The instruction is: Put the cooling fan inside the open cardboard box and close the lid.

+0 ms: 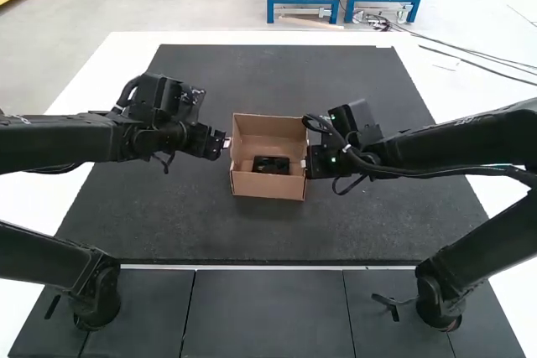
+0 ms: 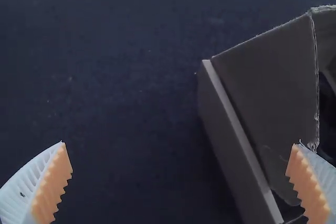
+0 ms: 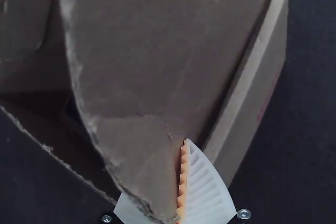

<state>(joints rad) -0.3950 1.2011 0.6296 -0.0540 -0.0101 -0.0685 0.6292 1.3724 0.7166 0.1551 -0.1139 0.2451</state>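
Inside the cardboard box (image 1: 267, 182), the cooling fan (image 1: 271, 163) lies flat on the box floor, so only the lid looks left to do. At the box's right wall the right claw (image 1: 307, 162) is pinched narrow on the right flap (image 3: 157, 61). One orange pad (image 3: 184, 182) sits against the cardboard and the other side is hidden behind it, prob. a grip for folding that flap inward. Just beside the box's left wall the left claw (image 1: 225, 143) is spread wide w/ nothing held. That wall's edge lies btwn its fingers, likely lined up to take that side. Box is brown, matte, w/ ragged torn flap edges; looks thin and bendy. Fan is black and squarish. Under the box: dark rubbery mat (image 1: 168, 207) on a white table (image 1: 92, 64).
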